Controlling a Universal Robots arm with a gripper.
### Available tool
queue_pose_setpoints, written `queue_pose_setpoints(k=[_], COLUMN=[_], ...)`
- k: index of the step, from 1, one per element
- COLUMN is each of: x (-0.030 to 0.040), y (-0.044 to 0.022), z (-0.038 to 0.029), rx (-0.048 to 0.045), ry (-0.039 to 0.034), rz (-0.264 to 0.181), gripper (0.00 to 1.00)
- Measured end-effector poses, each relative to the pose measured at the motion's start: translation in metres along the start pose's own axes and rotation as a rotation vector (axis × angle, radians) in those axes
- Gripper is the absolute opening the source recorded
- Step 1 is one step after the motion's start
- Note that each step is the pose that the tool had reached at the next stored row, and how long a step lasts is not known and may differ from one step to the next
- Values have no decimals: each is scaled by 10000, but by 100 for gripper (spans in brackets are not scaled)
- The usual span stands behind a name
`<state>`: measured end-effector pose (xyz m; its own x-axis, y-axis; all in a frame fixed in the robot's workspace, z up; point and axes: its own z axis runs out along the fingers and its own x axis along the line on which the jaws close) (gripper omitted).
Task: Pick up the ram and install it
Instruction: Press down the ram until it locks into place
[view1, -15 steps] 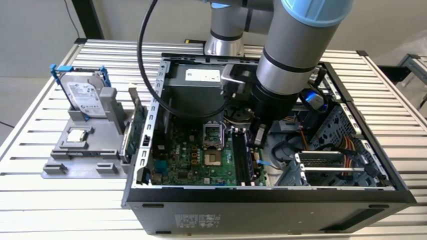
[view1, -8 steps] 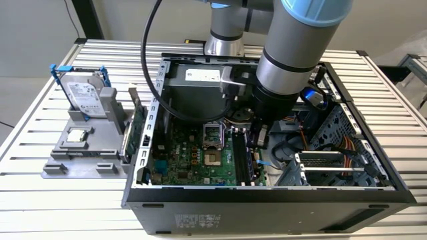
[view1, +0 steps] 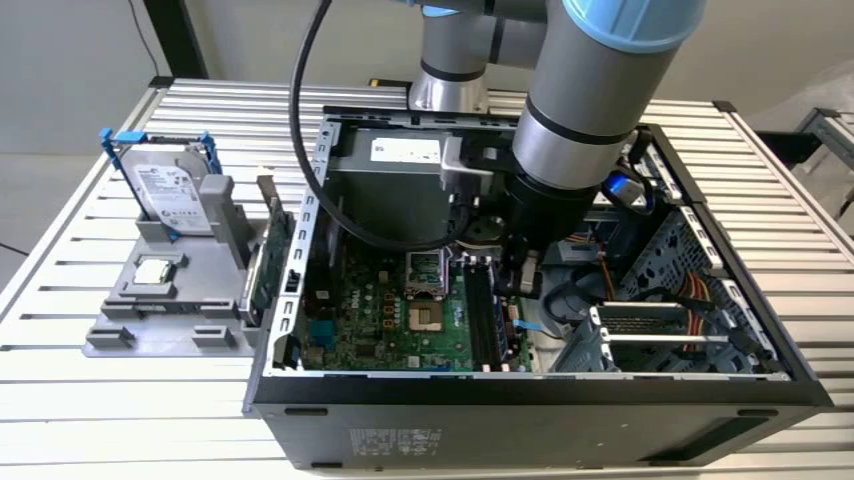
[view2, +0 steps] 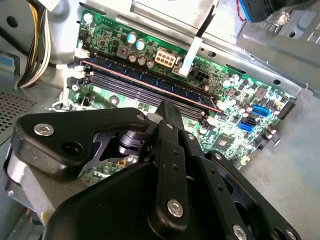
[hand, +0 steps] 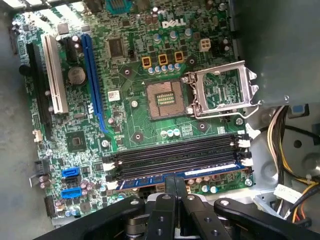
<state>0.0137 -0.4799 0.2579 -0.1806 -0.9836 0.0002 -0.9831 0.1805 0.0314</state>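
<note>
The ram (view2: 145, 80) is a long dark stick with blue labels. It stands in the outermost of the black memory slots (hand: 175, 152) on the green motherboard (hand: 125, 70), inside the open computer case (view1: 534, 400). In the first wrist view the ram (hand: 212, 171) shows as a blue strip right at my fingertips. My gripper (hand: 175, 181) is down inside the case, just over the ram's top edge near its middle, fingers pressed together with nothing between them. In the exterior view the gripper (view1: 517, 285) hangs under the wrist above the slots.
A silver hard drive with blue rails (view1: 167, 195) and a green card (view1: 274, 262) stand in a grey fixture at the exterior view's left. The processor socket (hand: 162, 97) lies beside the slots. Cable bundles (hand: 280, 135) and a drive cage (view1: 667, 335) crowd the case's other side.
</note>
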Motion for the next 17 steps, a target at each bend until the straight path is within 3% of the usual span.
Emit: queue_pose_setpoints(k=[17], x=[0], y=[1], z=[0], rx=[1], ry=[46], rz=[-1430], gripper=[0])
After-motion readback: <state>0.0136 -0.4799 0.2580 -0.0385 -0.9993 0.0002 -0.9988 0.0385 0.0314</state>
